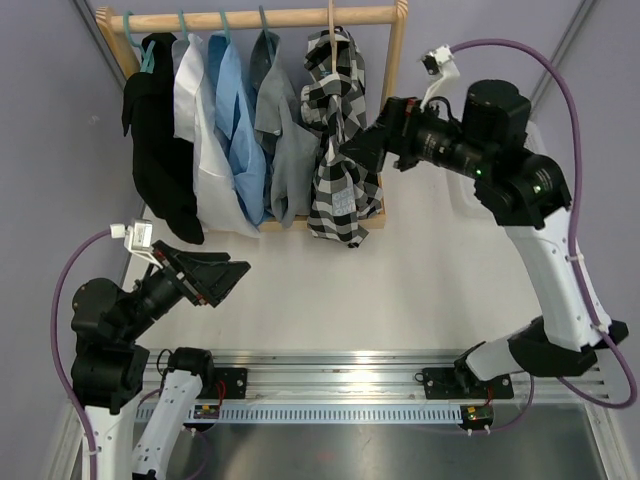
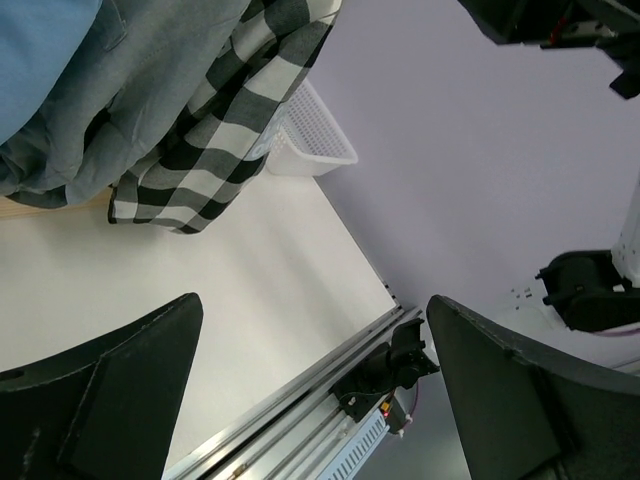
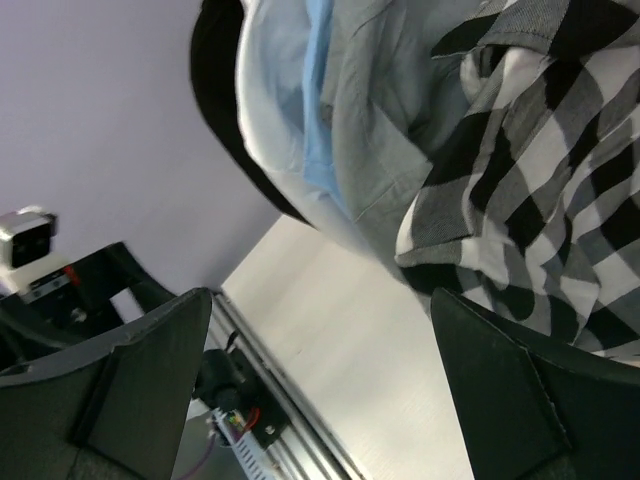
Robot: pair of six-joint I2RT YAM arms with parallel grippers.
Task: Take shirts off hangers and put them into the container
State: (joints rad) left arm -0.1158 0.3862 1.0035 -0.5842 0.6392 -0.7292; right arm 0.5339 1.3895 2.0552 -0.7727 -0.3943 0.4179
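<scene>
B/w shirt (image 1: 335,190) hangs just ahead of wide-open right gripper (image 1: 360,135).

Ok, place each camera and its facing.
Top external: above, behind the bases, looking down at the wooden clothes rack; both arms show.
Left wrist: low, facing the black-and-white checked shirt and white lattice plastic basket; open left gripper shows.
Right wrist: beside the rack, facing left along it; open right gripper shows.
Shared: both wrists see the checked shirt.
</scene>
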